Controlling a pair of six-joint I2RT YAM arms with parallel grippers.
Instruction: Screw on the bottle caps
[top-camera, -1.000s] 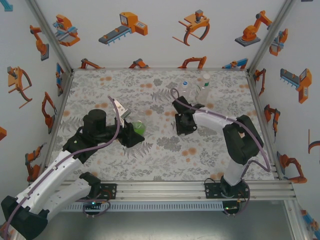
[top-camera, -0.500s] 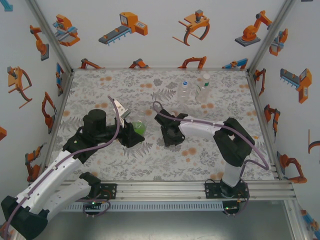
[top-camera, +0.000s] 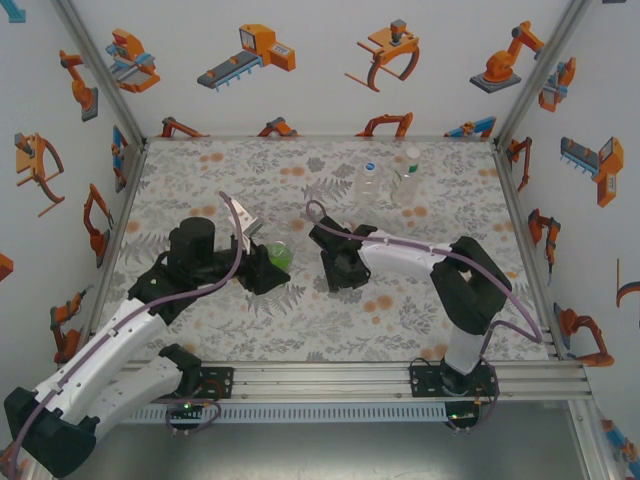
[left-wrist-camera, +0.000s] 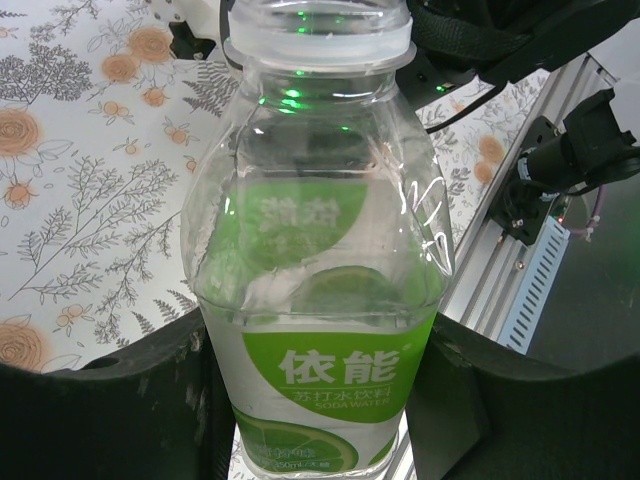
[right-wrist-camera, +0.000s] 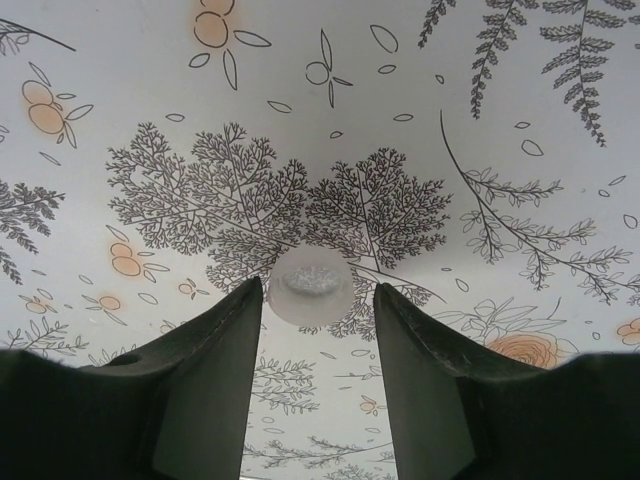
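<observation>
Translucent plastic, thin and creased at the shoulder: that is the green-labelled bottle (left-wrist-camera: 320, 300), upright and clenched between the fingers of my left gripper (left-wrist-camera: 320, 400). Its neck is open, with no cap on. In the overhead view it stands near the middle of the table.

My right gripper (right-wrist-camera: 320, 292) hangs just beside it, fingers pointing down at the cloth. A pale cap (right-wrist-camera: 311, 285) sits between the fingertips. It touches one finger, and a sliver of cloth shows beside the other. I cannot tell whether the cap is clamped or merely bracketed.

Risks, as I judge them:
- A loose hold would drop the cap on the way to the neck.
- A tilted cap would cross-thread.
- The soft wall may buckle, or the bottle may spin in my left grip, once torque is applied.
- The two grippers work close together, so a careless approach could knock the bottle.

Two colourless bottles (top-camera: 369, 180) stand close together at the far edge, each with a cap on its neck.

The surface is a tablecloth (top-camera: 200, 170) printed with grey ferns and orange flowers, lying flat. White walls (top-camera: 320, 90) printed with orange robot arms enclose it, and an aluminium rail (top-camera: 330, 375) runs along the near edge.
</observation>
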